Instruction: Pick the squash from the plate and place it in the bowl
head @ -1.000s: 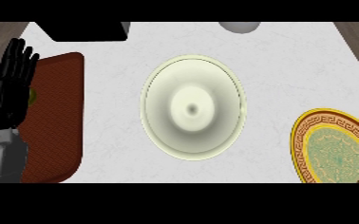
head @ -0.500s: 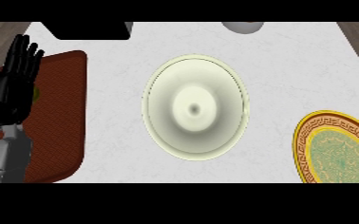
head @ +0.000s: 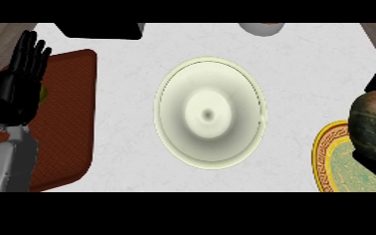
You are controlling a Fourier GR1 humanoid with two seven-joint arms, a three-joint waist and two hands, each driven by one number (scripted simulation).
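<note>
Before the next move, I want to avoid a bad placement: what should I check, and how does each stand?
1. Bowl empty and unobstructed: ok.
2. Squash in view, at the right edge above the plate: ok.
3. Right hand holding the squash: cannot tell, cut off by the edge.
4. Left hand resting open at the left, clear of the bowl: ok.
5. Squash in the bowl: not ok, not yet.

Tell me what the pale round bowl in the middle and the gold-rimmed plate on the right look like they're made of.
The pale cream round bowl looks like glazed ceramic: smooth, soft sheen, thin darker rim line. The gold-rimmed green plate also looks like ceramic, with a printed key-pattern border and mottled green centre; porcelain or painted stoneware, hard to say. Both sit on a white marbled counter, seemingly stone or laminate.
</note>
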